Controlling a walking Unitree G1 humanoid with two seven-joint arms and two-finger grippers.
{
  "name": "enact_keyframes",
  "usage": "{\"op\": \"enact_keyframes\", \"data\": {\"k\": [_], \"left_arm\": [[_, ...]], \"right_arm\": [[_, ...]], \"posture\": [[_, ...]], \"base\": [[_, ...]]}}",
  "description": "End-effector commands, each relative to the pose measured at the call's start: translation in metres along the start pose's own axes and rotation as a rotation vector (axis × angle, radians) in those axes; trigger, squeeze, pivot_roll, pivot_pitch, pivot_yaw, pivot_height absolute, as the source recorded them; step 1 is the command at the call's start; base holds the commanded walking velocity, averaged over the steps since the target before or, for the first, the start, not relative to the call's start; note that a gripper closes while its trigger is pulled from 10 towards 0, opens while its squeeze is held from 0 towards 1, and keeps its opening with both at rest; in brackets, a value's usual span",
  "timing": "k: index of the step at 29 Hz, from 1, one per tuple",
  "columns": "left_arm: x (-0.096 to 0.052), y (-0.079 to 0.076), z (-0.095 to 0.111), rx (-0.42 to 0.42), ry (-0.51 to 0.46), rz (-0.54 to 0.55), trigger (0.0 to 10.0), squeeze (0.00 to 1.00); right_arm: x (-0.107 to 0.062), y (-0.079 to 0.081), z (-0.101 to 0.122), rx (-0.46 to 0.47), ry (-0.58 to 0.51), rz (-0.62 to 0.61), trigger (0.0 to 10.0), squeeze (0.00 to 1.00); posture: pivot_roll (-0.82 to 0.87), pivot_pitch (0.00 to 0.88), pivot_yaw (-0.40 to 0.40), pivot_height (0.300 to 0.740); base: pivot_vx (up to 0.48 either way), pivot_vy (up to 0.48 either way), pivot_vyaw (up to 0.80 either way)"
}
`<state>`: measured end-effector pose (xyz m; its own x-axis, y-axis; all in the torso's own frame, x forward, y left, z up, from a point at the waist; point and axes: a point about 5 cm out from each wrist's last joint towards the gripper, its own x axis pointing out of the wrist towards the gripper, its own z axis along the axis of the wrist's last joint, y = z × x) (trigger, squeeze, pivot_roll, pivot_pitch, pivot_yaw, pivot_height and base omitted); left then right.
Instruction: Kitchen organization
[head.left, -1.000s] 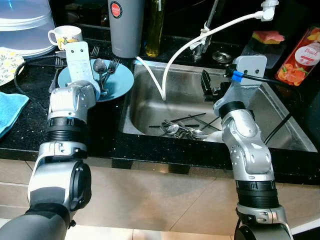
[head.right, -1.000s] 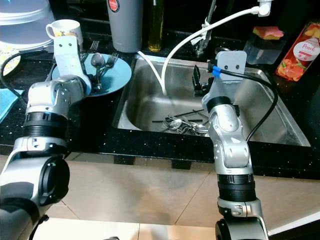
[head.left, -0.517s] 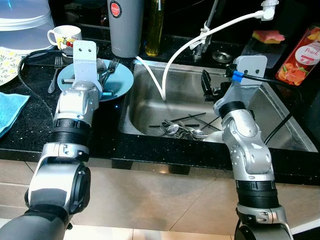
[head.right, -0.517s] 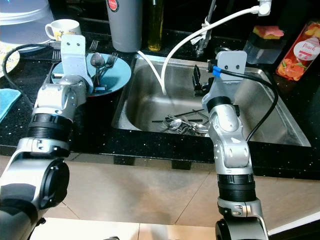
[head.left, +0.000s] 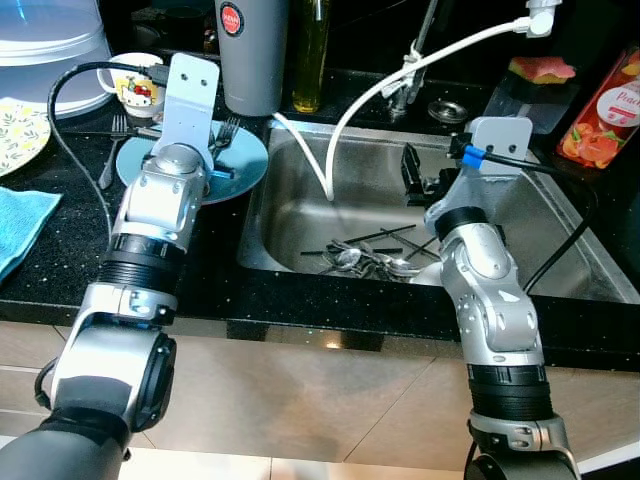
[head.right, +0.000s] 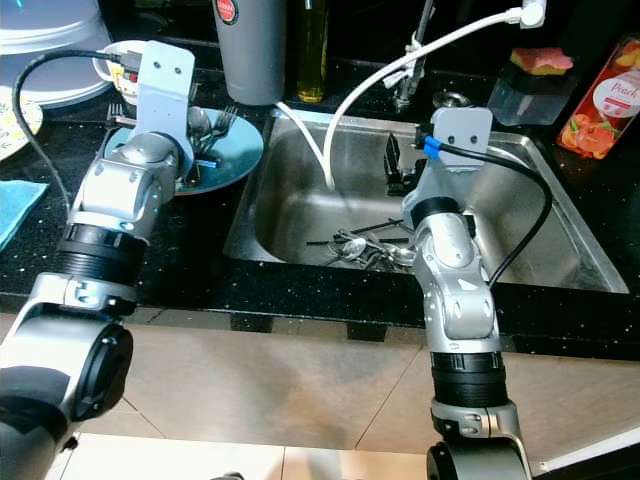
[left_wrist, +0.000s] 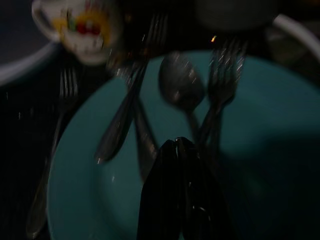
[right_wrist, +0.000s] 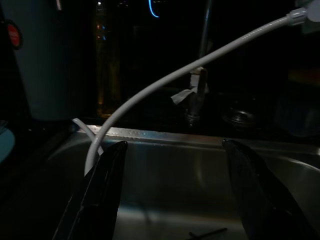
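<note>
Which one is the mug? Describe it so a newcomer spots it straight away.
Start at the steel sink and go left along the black counter to the blue plate holding forks and a spoon. The mug stands just beyond the plate's far left edge. It is the only white cup there, with a red and yellow cartoon print.

Blue towel (head.left: 18, 222) on the counter, juice carton (head.left: 600, 112) beside the sink

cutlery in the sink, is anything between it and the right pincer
Nothing visible does. The right pincer hangs open over the sink, and the cutlery lies on the bottom. The white hose drops in off to the side.
</note>
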<state>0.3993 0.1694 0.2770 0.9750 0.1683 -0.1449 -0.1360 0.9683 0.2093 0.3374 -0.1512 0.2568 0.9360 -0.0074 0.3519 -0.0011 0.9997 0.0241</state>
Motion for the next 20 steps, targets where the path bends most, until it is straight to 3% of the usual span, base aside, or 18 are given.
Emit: {"op": "enact_keyframes", "data": {"k": [1,9,10,11,12,13,14,18,19,20], "left_arm": [[0.002,0.004,-0.009,-0.017,0.056,0.004,10.0,0.00],[0.002,0.000,-0.018,-0.022,0.080,-0.012,10.0,0.00],[0.002,0.000,-0.019,-0.026,0.085,-0.015,10.0,0.42],[0.002,0.000,-0.019,-0.026,0.085,-0.015,10.0,0.42],[0.002,-0.001,-0.020,-0.029,0.088,-0.016,10.0,0.87],[0.002,-0.001,-0.020,-0.029,0.088,-0.016,10.0,0.87],[0.002,-0.001,-0.021,-0.039,0.093,-0.019,10.0,1.00],[0.003,0.002,-0.022,-0.052,0.107,-0.012,10.0,1.00],[0.003,0.002,-0.022,-0.055,0.112,-0.015,10.0,0.87],[0.003,0.002,-0.022,-0.055,0.112,-0.015,10.0,0.87]], "right_arm": [[-0.003,-0.004,-0.002,0.007,-0.002,-0.022,10.0,0.00],[-0.002,-0.002,-0.003,0.011,-0.005,-0.014,10.0,0.00],[-0.002,-0.002,-0.003,0.010,-0.005,-0.014,10.0,0.00],[-0.002,-0.002,-0.003,0.010,-0.005,-0.014,10.0,0.00],[-0.002,-0.002,-0.003,0.010,-0.005,-0.013,10.0,0.00],[-0.002,-0.002,-0.003,0.010,-0.005,-0.013,10.0,0.00],[-0.002,-0.002,-0.003,0.009,-0.005,-0.013,10.0,0.00],[-0.002,0.000,-0.004,0.009,-0.005,-0.008,10.0,0.00],[-0.002,0.000,-0.004,0.010,-0.005,-0.007,10.0,0.00],[-0.002,0.000,-0.004,0.010,-0.005,-0.007,10.0,0.00]], "posture": [[0.25,0.046,-0.003,0.740],[0.24,0.034,-0.007,0.740],[0.24,0.033,-0.007,0.740],[0.24,0.033,-0.007,0.740],[0.24,0.033,-0.007,0.740],[0.24,0.033,-0.007,0.740],[0.24,0.031,-0.007,0.740],[0.24,0.024,-0.005,0.740],[0.25,0.024,-0.005,0.740],[0.25,0.024,-0.005,0.740]], "base": [[0.000,0.000,0.00],[0.000,0.000,0.00],[0.000,0.000,0.00],[0.000,0.000,0.00],[0.000,0.000,0.00],[0.000,0.000,0.00],[0.000,0.000,0.00],[0.000,0.000,0.00],[0.000,0.000,0.00],[0.000,0.000,0.00]]}}
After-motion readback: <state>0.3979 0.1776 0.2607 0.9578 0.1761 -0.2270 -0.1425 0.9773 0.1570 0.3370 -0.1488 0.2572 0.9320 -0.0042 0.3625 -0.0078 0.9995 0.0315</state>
